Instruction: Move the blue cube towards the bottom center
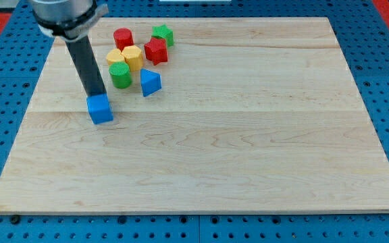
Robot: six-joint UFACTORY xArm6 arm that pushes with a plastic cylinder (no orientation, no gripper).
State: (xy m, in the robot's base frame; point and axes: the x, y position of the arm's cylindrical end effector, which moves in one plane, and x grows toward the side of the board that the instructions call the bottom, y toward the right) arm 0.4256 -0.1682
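Observation:
The blue cube (100, 109) lies on the wooden board (235, 135) in the left part of the view, about mid-height. My tip (96, 94) stands right at the cube's top-left edge, touching it or nearly so. The dark rod rises from there toward the view's top left.
A cluster of blocks lies above and right of the cube: a blue triangular block (150, 82), a green cylinder (119, 75), a yellow block (132, 58), another yellow block (115, 57), a red cylinder (123, 38), a red star-shaped block (156, 50) and a green star-shaped block (162, 34).

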